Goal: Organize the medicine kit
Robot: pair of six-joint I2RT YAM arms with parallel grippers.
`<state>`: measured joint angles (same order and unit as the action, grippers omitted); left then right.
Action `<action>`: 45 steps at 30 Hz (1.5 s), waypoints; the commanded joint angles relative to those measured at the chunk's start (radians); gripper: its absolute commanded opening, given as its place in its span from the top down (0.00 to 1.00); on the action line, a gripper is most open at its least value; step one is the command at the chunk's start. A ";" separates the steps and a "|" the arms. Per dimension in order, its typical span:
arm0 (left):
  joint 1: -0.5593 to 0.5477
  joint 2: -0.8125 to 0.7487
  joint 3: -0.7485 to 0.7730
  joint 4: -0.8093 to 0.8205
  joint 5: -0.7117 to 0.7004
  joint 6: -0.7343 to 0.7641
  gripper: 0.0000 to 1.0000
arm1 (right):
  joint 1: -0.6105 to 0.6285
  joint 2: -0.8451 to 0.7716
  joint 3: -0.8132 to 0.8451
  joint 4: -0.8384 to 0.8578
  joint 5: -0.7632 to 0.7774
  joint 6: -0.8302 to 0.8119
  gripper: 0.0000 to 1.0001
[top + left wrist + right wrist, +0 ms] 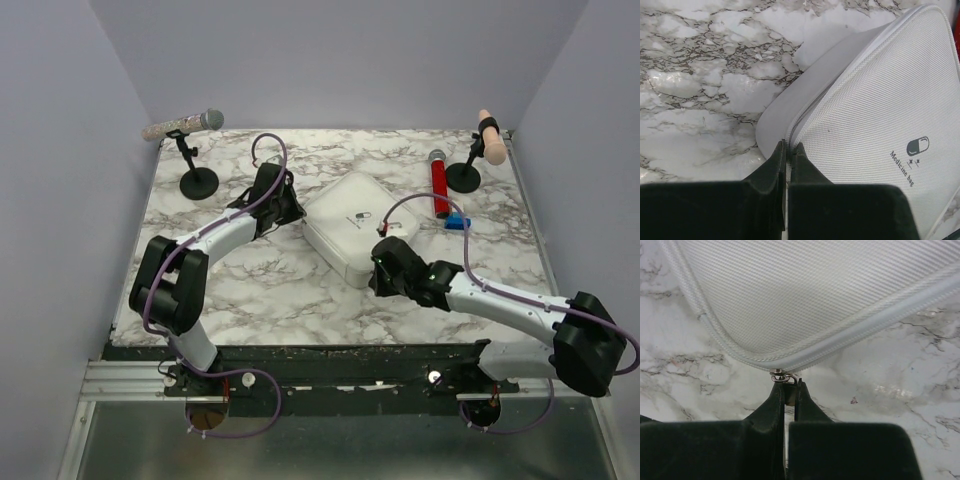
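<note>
At the centre of the marble table (270, 290) lies the medicine kit (350, 225). The left arm stretches low to its far-left corner, with the left gripper (788, 145) closed to a sliver at the lid seam. The right gripper (788, 384), low at the near corner, pinches the zipper pull (783, 376).

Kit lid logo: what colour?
Dark grey pill logo on the white woven medicine kit; clearest in left wrist view.
</note>
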<state>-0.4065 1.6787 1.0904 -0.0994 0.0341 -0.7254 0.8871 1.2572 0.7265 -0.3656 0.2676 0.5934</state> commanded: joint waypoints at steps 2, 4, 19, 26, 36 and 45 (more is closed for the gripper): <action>0.084 0.042 0.022 -0.034 -0.132 0.090 1.00 | -0.112 -0.071 -0.067 -0.112 0.070 0.060 0.99; 0.084 0.047 0.022 -0.031 -0.126 0.092 1.00 | -0.169 -0.079 -0.085 -0.085 0.045 0.062 0.99; 0.107 0.041 0.137 -0.167 -0.062 0.093 0.71 | -0.303 -0.055 -0.068 0.001 -0.090 -0.053 0.99; 0.080 -0.203 0.042 -0.190 -0.088 -0.029 0.20 | -0.301 -0.061 -0.052 -0.016 -0.093 -0.070 0.99; -0.386 -0.340 -0.161 -0.054 -0.224 -0.394 0.01 | -0.292 -0.053 -0.070 0.020 -0.140 -0.087 0.99; -0.479 -0.131 -0.055 0.024 -0.192 -0.468 0.01 | -0.246 -0.061 -0.064 0.011 -0.131 -0.107 0.99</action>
<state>-0.8688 1.4754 0.9691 -0.1402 -0.1505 -1.1252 0.6174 1.2041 0.6643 -0.3210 0.1410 0.5102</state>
